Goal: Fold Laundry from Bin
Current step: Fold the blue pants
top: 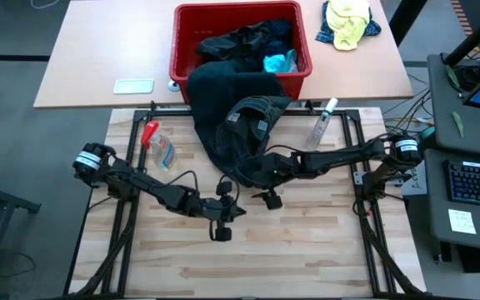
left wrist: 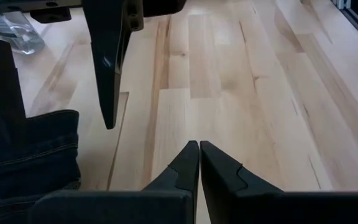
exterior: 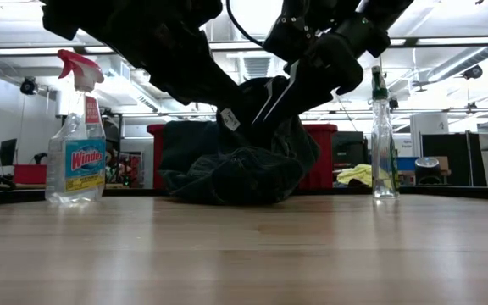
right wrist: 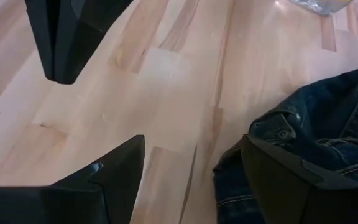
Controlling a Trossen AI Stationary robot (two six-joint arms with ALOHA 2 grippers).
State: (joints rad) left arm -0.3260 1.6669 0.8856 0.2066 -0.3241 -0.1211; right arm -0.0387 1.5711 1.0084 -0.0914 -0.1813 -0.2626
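So the left gripper (top: 221,218) is parked over bare wood near the middle of the wooden table (top: 307,258), fingers pinched fully together with nothing between them. Its wrist view shows the two tips touching and only planks ahead, with a bit of denim hem off to one side, so it isn't touching the cloth.

Moving right, the dark denim garment (top: 232,117) is draped out of the red bin (top: 302,71), hanging over the near rim and pooling on the table in front. More laundry (top: 248,40) sits in the bin, dark pieces plus a bit of turquoise. My read is that the denim is soft but on the heavy side, thick at the seams and waistband, so it'll drag and slump rather than slide. It's not fragile or slippery. I'd grab it by a hem or the waistband edge, where the stitched fold gives the fingers something to bite, not the loose middle.

The right gripper (top: 267,193) is right at the near edge of that pile with its fingers spread wide. In its wrist view, one finger (right wrist: 291,177) sits against the crumpled denim and the other is over bare wood, so it's holding nothing yet
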